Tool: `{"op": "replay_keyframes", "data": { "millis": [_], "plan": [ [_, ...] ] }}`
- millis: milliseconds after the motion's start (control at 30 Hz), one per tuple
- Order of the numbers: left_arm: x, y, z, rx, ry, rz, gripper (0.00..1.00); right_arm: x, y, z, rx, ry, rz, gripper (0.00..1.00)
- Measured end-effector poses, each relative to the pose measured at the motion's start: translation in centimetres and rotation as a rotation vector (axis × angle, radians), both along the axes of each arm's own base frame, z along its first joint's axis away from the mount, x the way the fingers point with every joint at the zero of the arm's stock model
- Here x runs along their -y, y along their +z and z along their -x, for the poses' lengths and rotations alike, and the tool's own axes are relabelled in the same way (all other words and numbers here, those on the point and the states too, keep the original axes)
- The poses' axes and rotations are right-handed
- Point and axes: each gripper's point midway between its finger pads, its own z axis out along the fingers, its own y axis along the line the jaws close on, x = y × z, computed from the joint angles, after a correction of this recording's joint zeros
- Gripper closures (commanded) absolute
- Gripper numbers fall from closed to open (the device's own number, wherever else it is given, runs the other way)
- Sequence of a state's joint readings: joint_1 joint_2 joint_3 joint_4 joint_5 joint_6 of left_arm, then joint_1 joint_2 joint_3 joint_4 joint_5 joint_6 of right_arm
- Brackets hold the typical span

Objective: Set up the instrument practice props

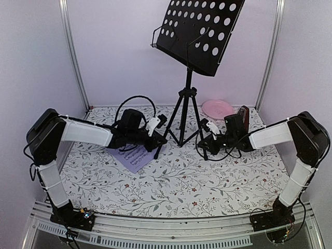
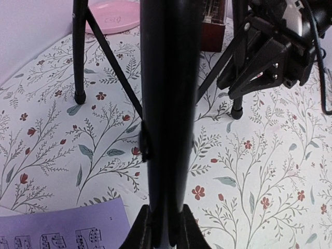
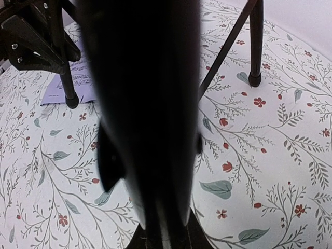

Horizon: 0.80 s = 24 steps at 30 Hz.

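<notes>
The black music stand (image 1: 199,31) stands at the table's middle back, its perforated desk high on a tripod. My left gripper (image 1: 158,140) is shut on the tripod's front left leg (image 2: 166,104), which runs up between its fingers (image 2: 136,233). On the front right leg (image 3: 150,104) my right gripper (image 1: 202,146) is shut too. A sheet-music page (image 1: 132,156) lies flat under my left arm, and its corner (image 2: 62,228) shows in the left wrist view. The dark red-brown metronome (image 1: 243,117) stands behind my right wrist.
A pink round plate (image 1: 218,109) lies at the back right, next to the metronome. The tripod's other feet (image 3: 254,79) rest on the floral cloth. Metal frame posts (image 1: 72,52) rise at both back corners.
</notes>
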<state>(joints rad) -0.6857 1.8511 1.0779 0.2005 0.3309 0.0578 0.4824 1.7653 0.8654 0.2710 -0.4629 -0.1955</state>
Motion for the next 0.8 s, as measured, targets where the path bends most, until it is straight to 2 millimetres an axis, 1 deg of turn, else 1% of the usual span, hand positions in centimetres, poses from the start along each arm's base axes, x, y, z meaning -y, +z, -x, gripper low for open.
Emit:
{"op": "replay_keyframes", "data": {
  "millis": [233, 500, 667, 800],
  "plan": [
    [-1.1, 0.1, 1.8, 0.009, -0.001, 0.005, 1.0, 1.4, -0.5, 2.8, -0.046, -0.008, 0.021, 1.0],
    [-2.2, 0.3, 3.5, 0.032, -0.001, 0.044, 1.0, 2.1, -1.1, 5.4, -0.107, -0.024, 0.002, 1.0],
    [-2.8, -0.4, 4.5, 0.023, -0.002, 0.073, 1.0, 2.3, -1.1, 6.3, -0.129, -0.031, -0.006, 1.0],
    [-3.2, -1.2, 5.0, 0.01, -0.001, 0.079, 1.0, 2.2, -1.3, 6.6, -0.141, -0.03, 0.004, 1.0]
  ]
}}
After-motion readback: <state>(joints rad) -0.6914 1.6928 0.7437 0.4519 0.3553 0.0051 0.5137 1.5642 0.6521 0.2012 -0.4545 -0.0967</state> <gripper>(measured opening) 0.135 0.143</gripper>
